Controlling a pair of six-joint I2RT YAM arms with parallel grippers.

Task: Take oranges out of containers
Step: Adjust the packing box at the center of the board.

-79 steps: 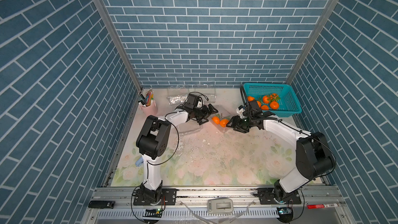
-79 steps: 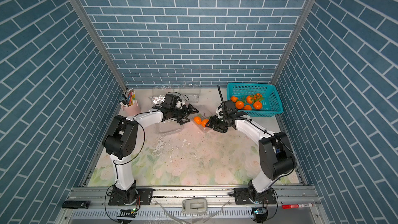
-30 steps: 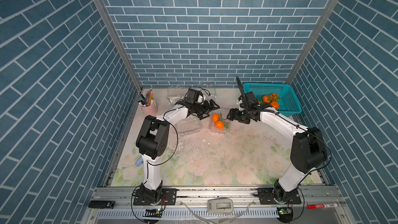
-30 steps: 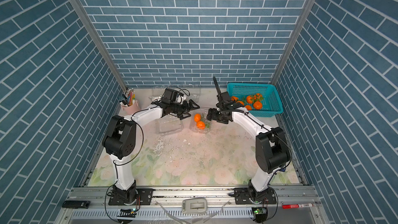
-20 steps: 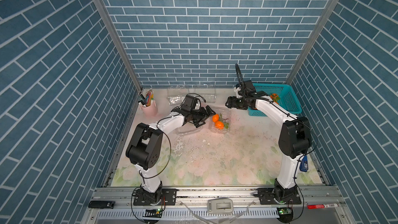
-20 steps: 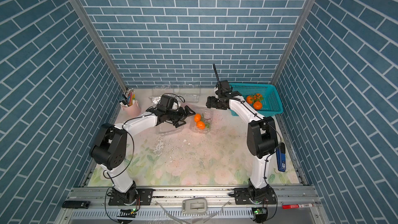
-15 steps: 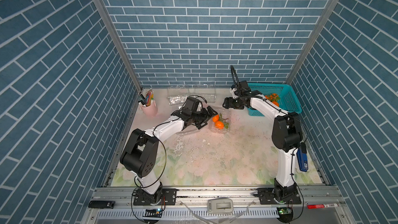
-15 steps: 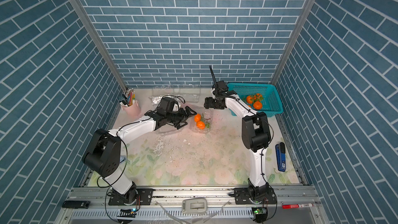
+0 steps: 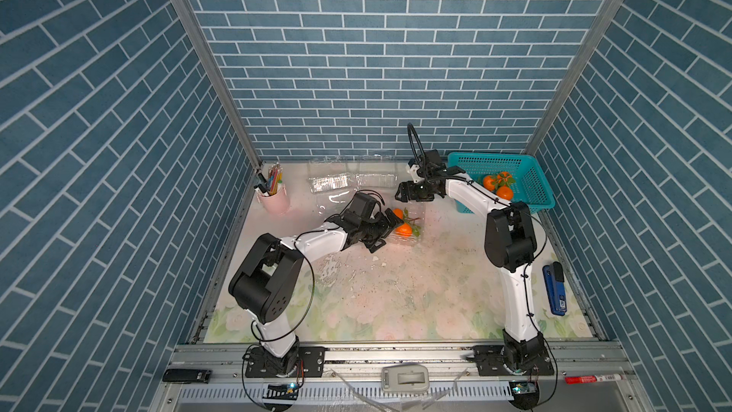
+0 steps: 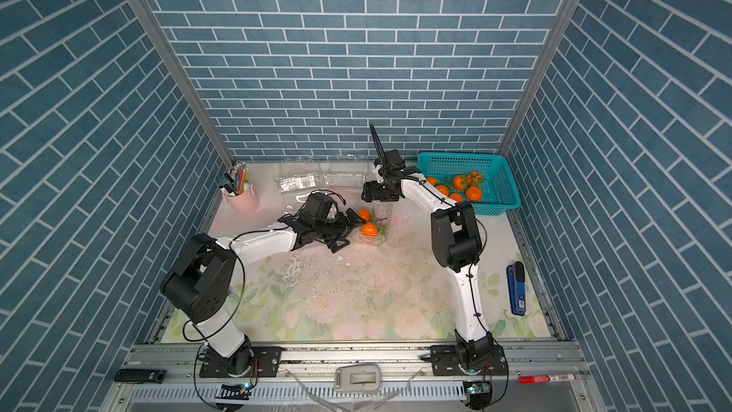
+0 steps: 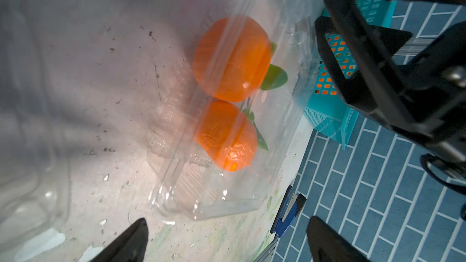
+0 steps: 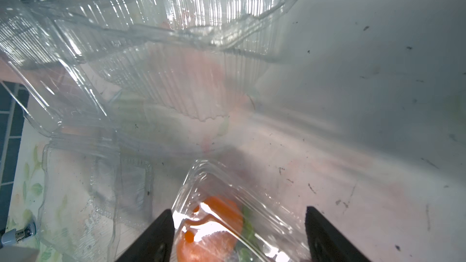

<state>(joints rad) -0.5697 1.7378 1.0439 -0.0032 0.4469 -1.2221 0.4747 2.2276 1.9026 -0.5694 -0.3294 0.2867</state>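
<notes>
Floral table (image 9: 396, 295): left pincer (image 11: 227, 225) and right pincer (image 12: 238, 212) gape empty by container (image 11: 214, 197).

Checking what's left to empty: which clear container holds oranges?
The container at the left gripper, holding two oranges; the other containers behind it look empty.

On the tabletop (image 9: 396, 291), the container (image 9: 414, 216) near the middle holds two oranges (image 9: 404, 229), with the left pincer (image 9: 385, 231) at its left end and the right pincer (image 9: 403, 194) just behind it. Behind and to the left of that container lie empty containers (image 9: 329, 184), and the pen cup (image 9: 274, 203) stands farther left. Behind and to the container's right stands the basket (image 9: 530, 200) with more oranges (image 9: 504, 192) in it, and the stapler (image 9: 555, 291) lies well to the right and before it.
</notes>
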